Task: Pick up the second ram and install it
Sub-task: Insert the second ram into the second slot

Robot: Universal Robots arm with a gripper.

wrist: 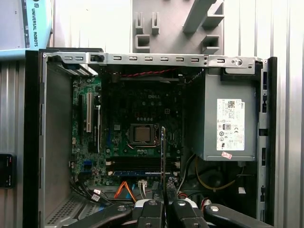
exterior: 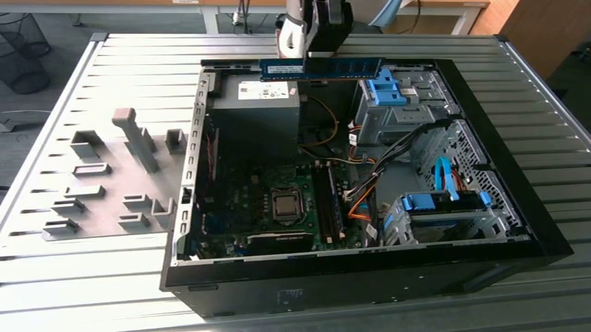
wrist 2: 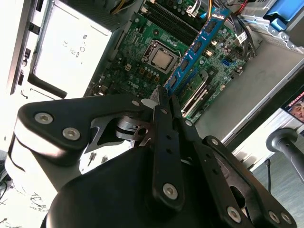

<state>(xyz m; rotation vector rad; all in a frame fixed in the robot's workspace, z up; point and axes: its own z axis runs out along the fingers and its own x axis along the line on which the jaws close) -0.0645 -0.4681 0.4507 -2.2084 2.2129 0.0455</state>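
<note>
The second ram, a long blue stick with dark chips, hangs level in the air over the far rim of the open computer case. My gripper is shut on its middle from above. In the second wrist view the ram runs out from my gripper over the motherboard. The first wrist view shows the ram edge-on, with the gripper clamped on it. The memory slots lie well below it, beside the processor socket.
The case lies on its side on a slatted metal table. Inside are a grey power supply, drive cages with blue latches and loose cables. Grey holder blocks stand on the table at the exterior view's left.
</note>
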